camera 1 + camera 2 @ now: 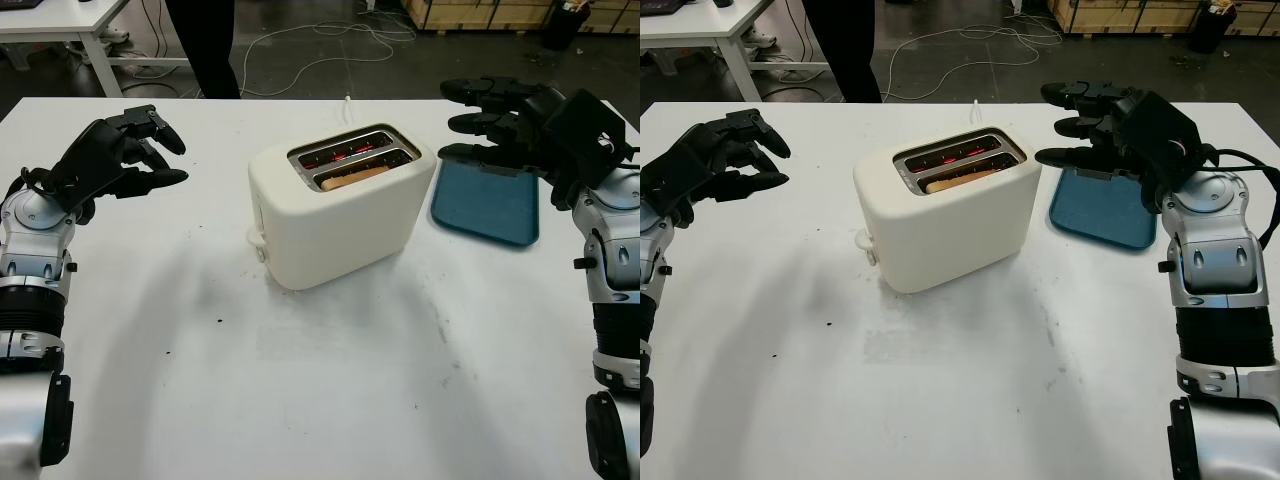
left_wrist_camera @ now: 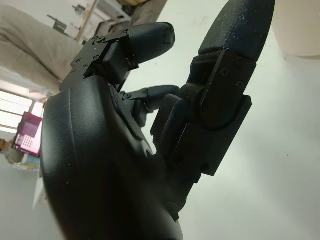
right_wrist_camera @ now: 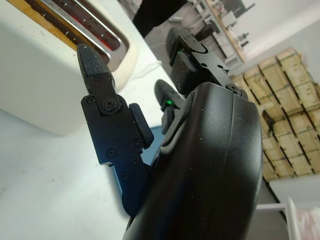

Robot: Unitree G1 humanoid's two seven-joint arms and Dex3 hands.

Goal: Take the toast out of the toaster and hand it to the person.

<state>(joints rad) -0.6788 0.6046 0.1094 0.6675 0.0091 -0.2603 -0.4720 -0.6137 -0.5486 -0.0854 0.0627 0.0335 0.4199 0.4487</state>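
Observation:
A cream two-slot toaster (image 1: 335, 205) stands in the middle of the white table. A slice of toast (image 1: 352, 178) sits low in its near slot; the far slot glows red inside. My right hand (image 1: 480, 120) hovers open to the right of the toaster, above the blue tray (image 1: 487, 205), fingers pointing toward the toaster. The same hand shows in the right wrist view with the toaster (image 3: 40, 75) just beyond its fingertips. My left hand (image 1: 140, 150) is nearly closed at the table's left side, well away from the toaster.
A person in dark trousers (image 1: 212, 45) stands beyond the table's far edge. Cables (image 1: 330, 40) trail on the floor behind. A white desk (image 1: 60, 25) is at the back left, wooden crates (image 1: 480, 12) at the back right.

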